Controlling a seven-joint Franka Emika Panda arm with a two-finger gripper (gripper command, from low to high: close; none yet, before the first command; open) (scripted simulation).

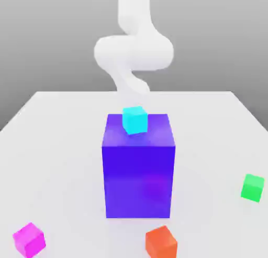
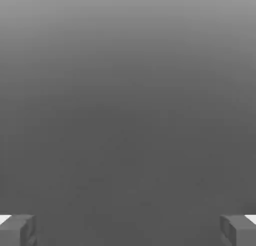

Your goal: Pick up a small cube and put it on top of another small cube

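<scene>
Fingers spread wide and empty, the gripper (image 2: pixel 128 230) waits while the pink cube (image 1: pixel 29 239) sits near left and the orange cube (image 1: pixel 161 242) near centre; small, rigid, probably light, best pinched across opposite flat faces.

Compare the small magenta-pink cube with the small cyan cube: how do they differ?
Colour: the small magenta-pink cube is pink; the small cyan cube is light blue-green.
Support: the magenta cube sits on the white table; the cyan cube sits on top of the big blue-purple block.
Place: in the exterior view the magenta cube is near the front at the left, the cyan cube central and farther back.
Shared: both are plain, unheld, and look alike in size.
</scene>
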